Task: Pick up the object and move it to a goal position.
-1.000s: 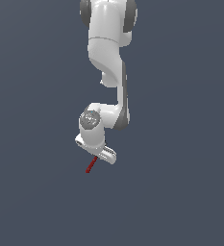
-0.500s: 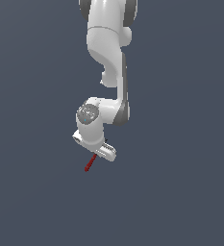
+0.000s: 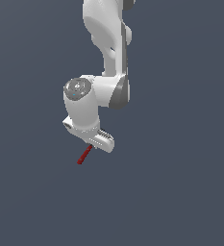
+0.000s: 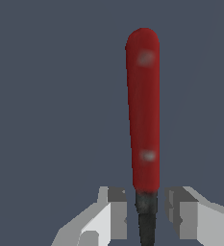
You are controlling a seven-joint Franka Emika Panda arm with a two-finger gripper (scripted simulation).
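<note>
Exterior view: a white arm (image 3: 108,53) reaches down over a plain grey-blue surface (image 3: 180,192), with the small red-handled tool (image 3: 84,154) poking out below its hand.

The arm's wrist (image 3: 82,103) bends over the tool, and the hand body hides the tool's upper end here; only the red handle shows, slanting down toward the exterior view's left. In the wrist view the tool (image 4: 143,110) is seen close: a long rounded red handle running away from the camera, with a dark shaft at its near end. That dark end sits between the two pale fingers (image 4: 117,211) of the gripper (image 4: 147,211), which stand narrowly apart, one on each side of it; whether they press on it or leave a slim gap cannot be told. Nothing else lies near the tool.
</note>
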